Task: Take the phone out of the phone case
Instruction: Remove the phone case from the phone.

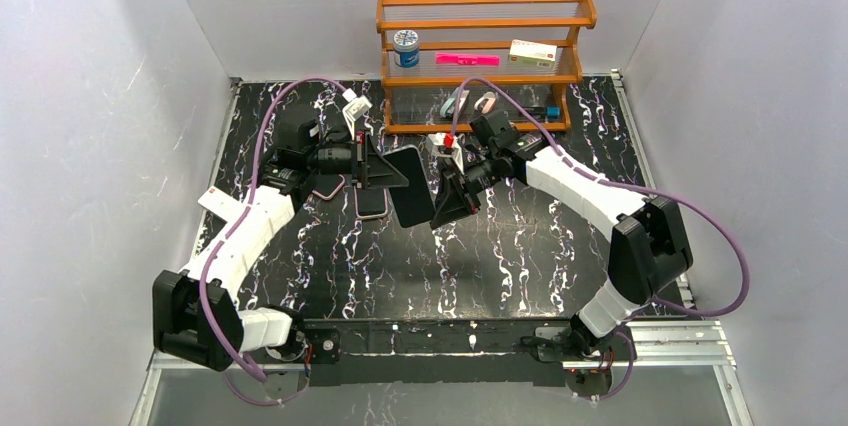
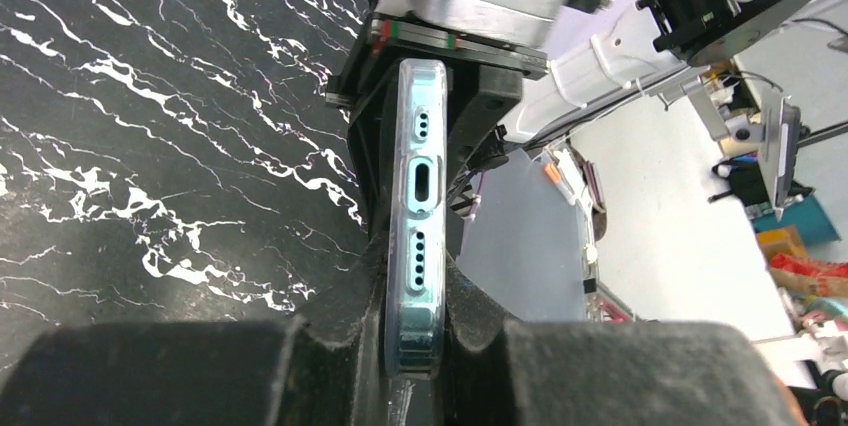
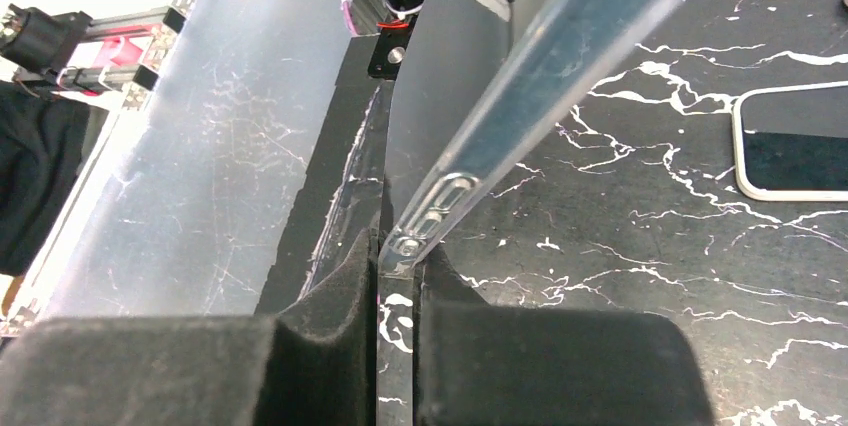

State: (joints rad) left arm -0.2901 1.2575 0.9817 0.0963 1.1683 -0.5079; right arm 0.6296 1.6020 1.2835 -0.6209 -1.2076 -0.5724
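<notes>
Nearest: arm bases at front edge of table [image 1: 500, 266]. Both arms reach inward and meet mid-table.

Left gripper [image 1: 378, 172]: clenched across the flat faces of the phone [image 1: 408, 186], which is held aloft roughly flat w/ port end toward the left wrist cam. Clear phone case [image 2: 418, 196] wraps that end fully, so phone is not yet out.

Right gripper [image 1: 452, 198]: pinched tight on a thin clear rim of the case near a corner, per right wrist cam.

Judged reason: one arm anchors the body while the other peels the lip. Held off the table so the case has room to flex.

Edges/room: the two grippers sit near each other on opp. sides of the slab, w/ little slack between.
- Below and just beside: second handset [image 1: 372, 202], flat on table. Could be struck if the phone drops.
- Toward the bases: open marble.
- Far: wooden rack [image 1: 480, 56] at back wall, well apart.
</notes>
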